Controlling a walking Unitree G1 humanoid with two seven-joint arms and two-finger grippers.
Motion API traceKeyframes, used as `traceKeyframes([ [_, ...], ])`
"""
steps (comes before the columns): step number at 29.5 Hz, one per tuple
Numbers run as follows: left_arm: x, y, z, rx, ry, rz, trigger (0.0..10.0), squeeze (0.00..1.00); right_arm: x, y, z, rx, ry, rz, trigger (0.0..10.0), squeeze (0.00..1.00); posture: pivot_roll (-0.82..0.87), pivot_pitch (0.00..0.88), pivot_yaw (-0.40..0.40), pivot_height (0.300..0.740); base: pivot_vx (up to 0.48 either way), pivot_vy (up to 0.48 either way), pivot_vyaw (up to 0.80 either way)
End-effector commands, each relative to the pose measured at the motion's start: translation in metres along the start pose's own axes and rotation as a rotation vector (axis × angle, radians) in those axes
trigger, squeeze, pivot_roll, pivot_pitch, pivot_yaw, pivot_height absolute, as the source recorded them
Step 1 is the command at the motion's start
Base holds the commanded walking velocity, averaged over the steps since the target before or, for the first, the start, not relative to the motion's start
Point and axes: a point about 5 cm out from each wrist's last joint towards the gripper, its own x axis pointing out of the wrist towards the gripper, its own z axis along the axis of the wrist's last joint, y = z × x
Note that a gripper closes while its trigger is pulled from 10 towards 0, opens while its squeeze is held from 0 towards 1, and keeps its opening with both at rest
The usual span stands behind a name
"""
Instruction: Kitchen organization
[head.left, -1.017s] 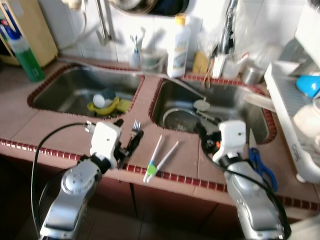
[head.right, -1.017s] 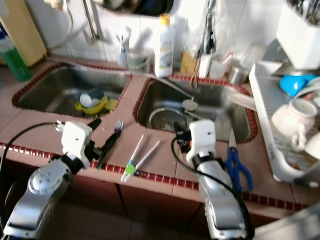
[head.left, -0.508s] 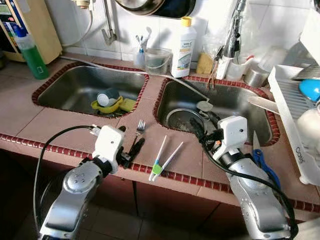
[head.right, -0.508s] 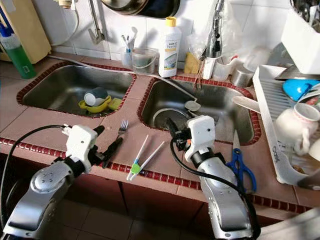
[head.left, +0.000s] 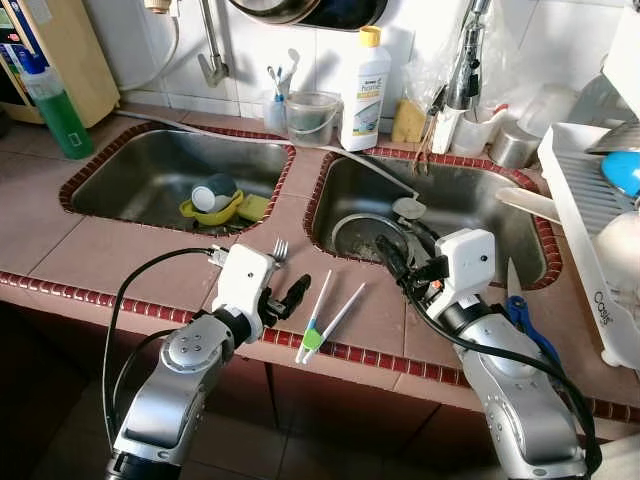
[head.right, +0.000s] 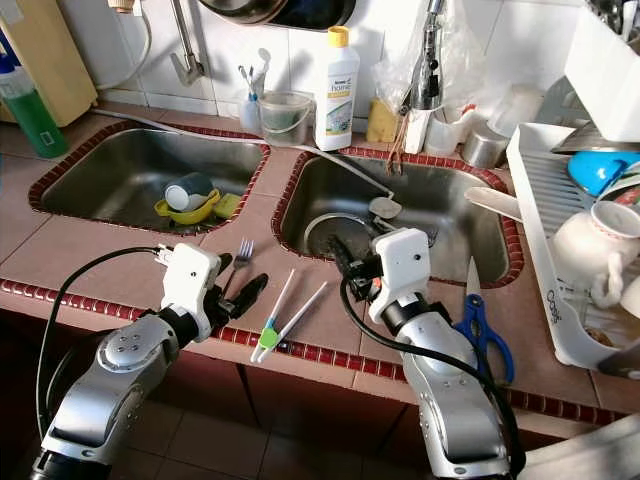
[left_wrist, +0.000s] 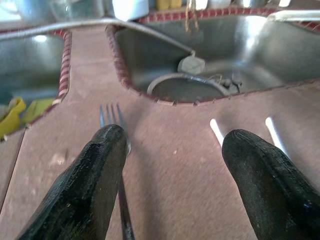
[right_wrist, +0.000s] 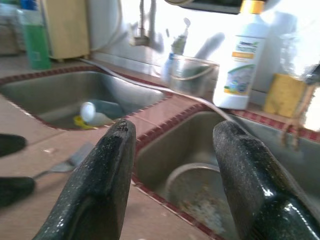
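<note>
Brown tiled counter (head.left: 120, 250) with a red mosaic edge held two steel sinks. Left gripper (head.left: 287, 297) sat low over the counter strip between the sinks, black fingers spread apart, holding nothing. In the left wrist view one finger (left_wrist: 95, 180) covered the handle of the silver metal fork (left_wrist: 111, 120); tines pointed toward the sinks, fork flat on the counter. Cannot tell if the finger touched it. Just beside that gripper, on its right, lay a pair of white chopstick-like tongs with a green joined end (head.left: 322, 318), green end near the counter edge.

Right gripper (head.right: 345, 268) hovered at the front rim of the right steel sink (head.left: 470, 205), fingers also spread, empty. A round metal pot or pan (head.left: 362, 236) sat in that sink's bottom. Blue-handled scissors (head.left: 522, 318) lay on the counter right of the right arm.

Left steel sink (head.left: 150, 175) held a yellow bowl with a white cup (head.left: 212, 201). Behind the sinks: white detergent bottle with yellow cap (head.left: 365, 75), clear plastic container (head.left: 310, 117), green bottle (head.left: 50, 100) far left. White dish rack (head.left: 590, 240) at right.
</note>
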Motion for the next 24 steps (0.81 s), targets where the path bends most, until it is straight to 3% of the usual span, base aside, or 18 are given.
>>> traceKeyframes([
  [1, -0.001, 0.006, -0.005, -0.025, 0.029, 0.041, 10.0, 0.0, 0.0, 0.006, 0.003, 0.008, -0.007, 0.043, 10.0, 0.0, -0.03, 0.106, 0.009, 0.74, 0.0, 0.0, 0.0],
  [10, 0.001, 0.01, -0.005, -0.052, 0.04, 0.079, 10.0, 0.0, -0.012, 0.019, -0.004, 0.087, 0.071, 0.165, 10.0, 0.0, -0.04, 0.125, -0.004, 0.74, 0.0, 0.0, 0.0],
  [19, 0.005, 0.011, -0.004, -0.048, 0.04, 0.079, 10.0, 0.0, -0.033, 0.025, -0.01, 0.127, 0.147, 0.193, 10.0, 0.0, -0.06, 0.142, -0.009, 0.74, 0.0, 0.0, 0.0],
  [24, 0.006, 0.012, -0.015, -0.069, 0.089, 0.095, 10.0, 0.0, -0.038, 0.025, -0.009, 0.142, 0.161, 0.182, 10.0, 0.0, -0.08, 0.15, -0.006, 0.74, 0.0, 0.0, 0.0],
])
